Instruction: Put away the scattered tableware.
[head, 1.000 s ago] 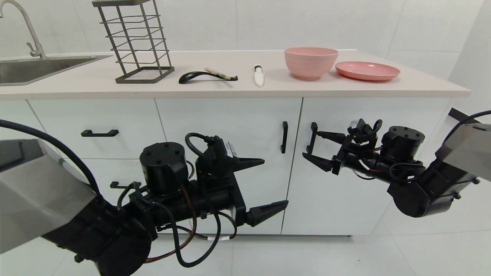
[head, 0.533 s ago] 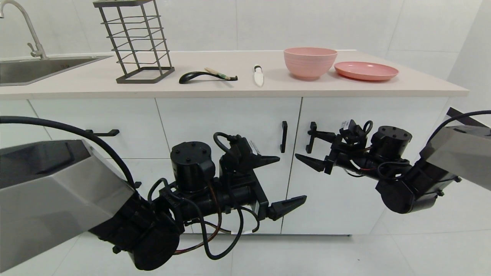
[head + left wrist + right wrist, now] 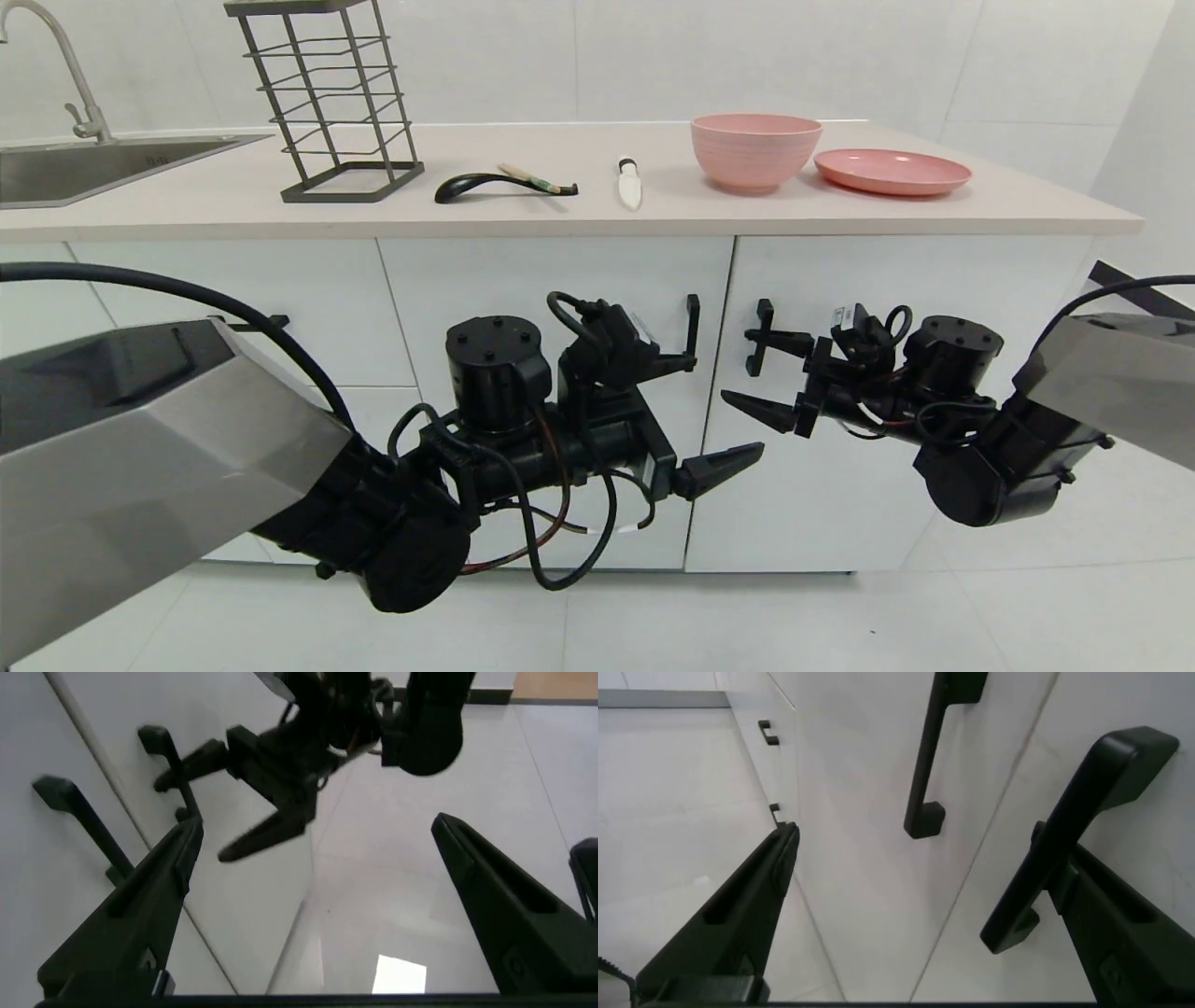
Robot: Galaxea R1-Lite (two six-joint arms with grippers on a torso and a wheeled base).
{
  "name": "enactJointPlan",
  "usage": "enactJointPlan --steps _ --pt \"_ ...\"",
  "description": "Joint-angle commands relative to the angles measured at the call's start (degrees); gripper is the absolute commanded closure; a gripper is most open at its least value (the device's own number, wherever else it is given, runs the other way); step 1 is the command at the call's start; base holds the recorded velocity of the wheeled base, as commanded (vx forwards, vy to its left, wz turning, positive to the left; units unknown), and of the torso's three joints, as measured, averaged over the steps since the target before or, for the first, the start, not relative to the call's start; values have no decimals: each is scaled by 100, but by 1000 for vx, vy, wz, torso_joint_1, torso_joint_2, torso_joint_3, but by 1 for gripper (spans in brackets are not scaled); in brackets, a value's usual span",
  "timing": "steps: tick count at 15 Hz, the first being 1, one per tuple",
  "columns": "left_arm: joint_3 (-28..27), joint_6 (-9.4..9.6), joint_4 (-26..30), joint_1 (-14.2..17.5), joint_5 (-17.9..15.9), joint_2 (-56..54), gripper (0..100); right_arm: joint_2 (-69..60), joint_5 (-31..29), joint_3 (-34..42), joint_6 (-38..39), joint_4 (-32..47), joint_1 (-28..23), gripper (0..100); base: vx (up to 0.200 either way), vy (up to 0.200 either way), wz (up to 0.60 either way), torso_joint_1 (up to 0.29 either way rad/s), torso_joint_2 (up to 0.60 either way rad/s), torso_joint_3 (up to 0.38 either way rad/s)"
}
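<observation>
White cabinet doors run beneath a pale beige counter, with white tiles behind it. At the robot's left a steel sink is set into the counter. Beside the sink a dark wire rack stands upright. Next we see a black spoon with a pale wooden stick lying across its handle. Then come a small white knife, a pink bowl and, just beside it, a flat pink plate. All this tableware lies on the counter, well above both arms.

Lower down, we find the left pincer with its fingers spread wide and nothing between them. Its upper finger is by the left door's black handle. The right pincer is likewise spread apart and holds nothing. Its upper finger is right at the right door's black handle, and we cannot tell whether they touch.
</observation>
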Motion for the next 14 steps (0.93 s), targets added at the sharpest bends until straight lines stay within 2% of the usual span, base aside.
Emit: enactJointPlan --steps 1,4,8,10,11,14 --pt "-412 -18 77 9 -27 179 0 -165 182 324 7 -111 12 0 0 0 0 0 0 0" --pt "-658 -18 86 -44 -62 381 0 -649 455 1141 7 -357 -6 0 0 0 0 0 0 0" --pt "-1414 -18 112 -52 -1 794 0 -1545 956 2161 -37 -375 -59 0 0 0 0 0 0 0" --pt "-1748 -27 112 -131 43 996 0 -1774 1123 2416 -37 -375 -59 0 0 0 0 0 0 0" --pt "-2056 -27 121 -184 298 1242 0 -1941 1202 2627 -37 -375 -59 0 0 0 0 0 0 0" --pt "-2548 -133 296 -342 368 1550 0 -2002 1290 2820 -72 -383 -59 0 0 0 0 0 0 0"
